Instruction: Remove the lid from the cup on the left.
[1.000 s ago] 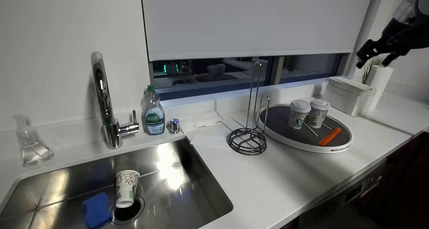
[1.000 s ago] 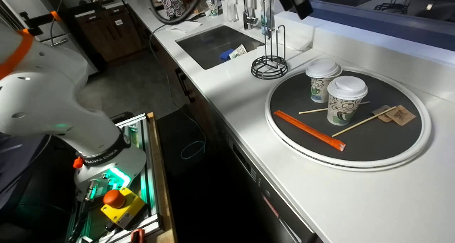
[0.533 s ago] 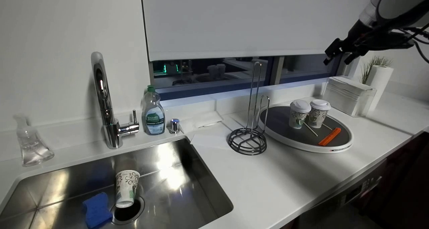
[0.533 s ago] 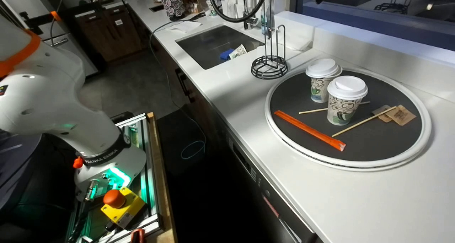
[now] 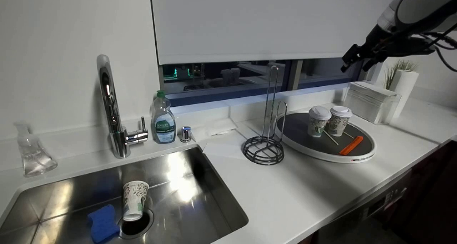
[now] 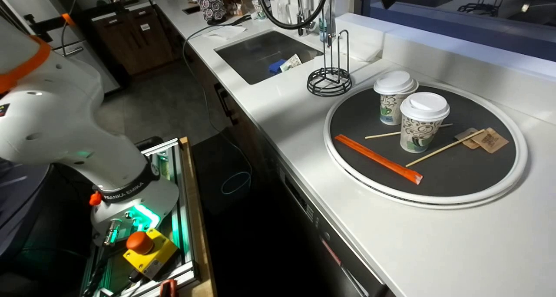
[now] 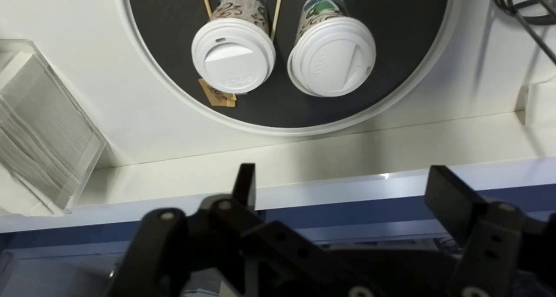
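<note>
Two paper cups with white lids stand upright on the round dark tray (image 6: pixel 460 173). In both exterior views the left cup (image 5: pixel 316 127) (image 6: pixel 390 109) is nearer the wire holder, and its lid (image 5: pixel 320 113) (image 6: pixel 394 83) is on. In the wrist view this cup (image 7: pixel 322 7) shows on the right, with its lid (image 7: pixel 336 58) seen from above. The twin cup (image 5: pixel 337 125) (image 6: pixel 418 134) is close beside it, also lidded, and shows on the left in the wrist view (image 7: pixel 239 6). My gripper (image 5: pixel 355 66) (image 7: pixel 341 171) is open and empty, high above the tray, apart from both lids.
The wire holder (image 6: pixel 329 86) stands beside the tray. A napkin box (image 5: pixel 371 101) and paper roll (image 5: pixel 403 90) are on its far side. An orange stick (image 6: pixel 378 159), wooden stirrers (image 6: pixel 445 148) and packets (image 6: pixel 493 140) lie on the tray. A window ledge (image 7: pixel 339 188) is behind.
In an exterior view my gripper has moved left, mostly early on and only slightly in the last half second, and now sits above the tray area. It stays open. The cups and lids have not moved.
</note>
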`<action>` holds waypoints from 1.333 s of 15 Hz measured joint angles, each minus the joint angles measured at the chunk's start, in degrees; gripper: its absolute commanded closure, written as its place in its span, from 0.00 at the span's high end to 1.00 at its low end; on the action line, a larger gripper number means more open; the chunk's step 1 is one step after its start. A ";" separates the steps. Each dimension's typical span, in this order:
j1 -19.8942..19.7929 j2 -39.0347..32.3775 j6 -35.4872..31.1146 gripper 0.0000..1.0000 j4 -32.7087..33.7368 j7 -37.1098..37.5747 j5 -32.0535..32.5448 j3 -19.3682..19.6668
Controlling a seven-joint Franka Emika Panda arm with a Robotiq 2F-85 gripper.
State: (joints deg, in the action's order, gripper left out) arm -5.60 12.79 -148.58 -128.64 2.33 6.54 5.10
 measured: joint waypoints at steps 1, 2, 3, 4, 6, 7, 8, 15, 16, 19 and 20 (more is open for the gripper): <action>0.16 -1.14 0.05 1.00 0.00 0.26 0.27 -0.92; 0.21 -2.42 0.15 1.00 0.06 0.96 1.10 -2.01; 0.17 -3.73 0.37 1.00 0.18 2.44 2.96 -3.07; 0.08 -5.16 0.63 1.00 0.51 5.28 6.04 -4.04; -0.25 -8.20 1.22 1.00 1.68 13.55 13.73 -5.27; -0.14 -9.16 1.25 1.00 2.07 14.84 14.62 -5.30; -0.07 -9.41 1.25 1.00 2.17 14.46 14.43 -5.22; 0.29 -10.39 1.24 1.00 2.93 24.59 21.28 -5.94; 0.60 -11.28 1.45 1.00 3.37 27.63 22.80 -6.35; 2.29 -14.94 3.66 1.00 5.66 34.22 24.87 -6.76; 2.84 -16.37 4.36 1.00 6.63 35.52 24.78 -6.68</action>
State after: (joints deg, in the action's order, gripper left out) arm -2.76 -3.59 -144.22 -122.01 37.84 31.32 -1.59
